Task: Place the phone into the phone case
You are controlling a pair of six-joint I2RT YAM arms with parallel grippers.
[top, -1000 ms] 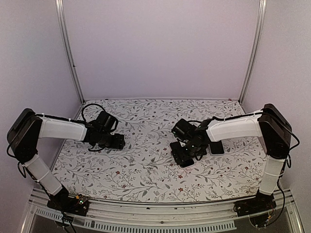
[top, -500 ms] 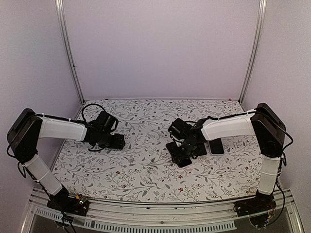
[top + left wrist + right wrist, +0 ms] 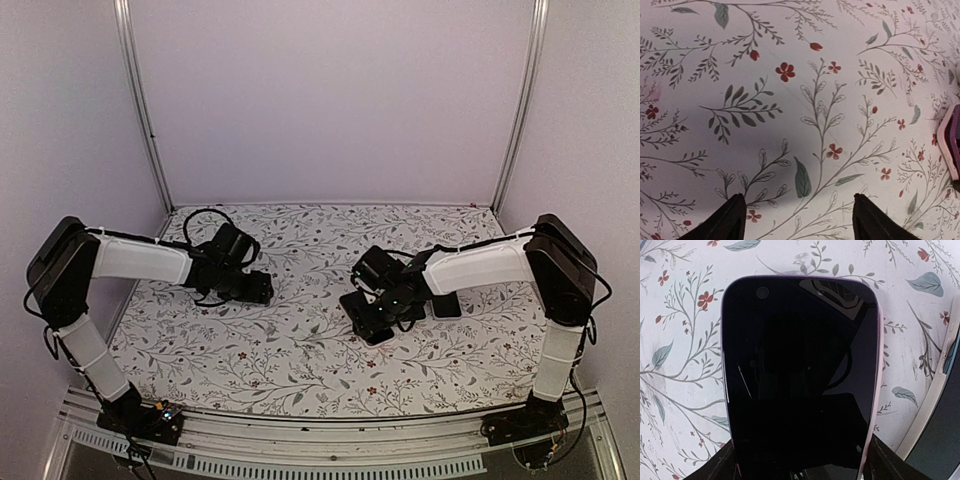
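The phone point(image 3: 800, 370) has a black screen and a pink rim and fills the right wrist view; it lies low over the floral table. My right gripper point(image 3: 800, 467) is shut on its near end, a finger on each long side. In the top view the phone point(image 3: 366, 320) sits mid-table under my right gripper point(image 3: 385, 305). The dark phone case point(image 3: 446, 304) lies just right of it, partly hidden by the arm; its pale rim point(image 3: 935, 410) shows at the right wrist view's edge. My left gripper point(image 3: 258, 289) is open and empty point(image 3: 800, 220). The phone's pink edge point(image 3: 952, 142) shows far right.
The floral tablecloth point(image 3: 300, 340) covers the table. White walls and two metal posts point(image 3: 140, 110) enclose the back and sides. The left arm's cable loops by its wrist point(image 3: 200, 215).
My left gripper has moved right, toward the table's middle. My right gripper has shifted slightly left with the phone in it.
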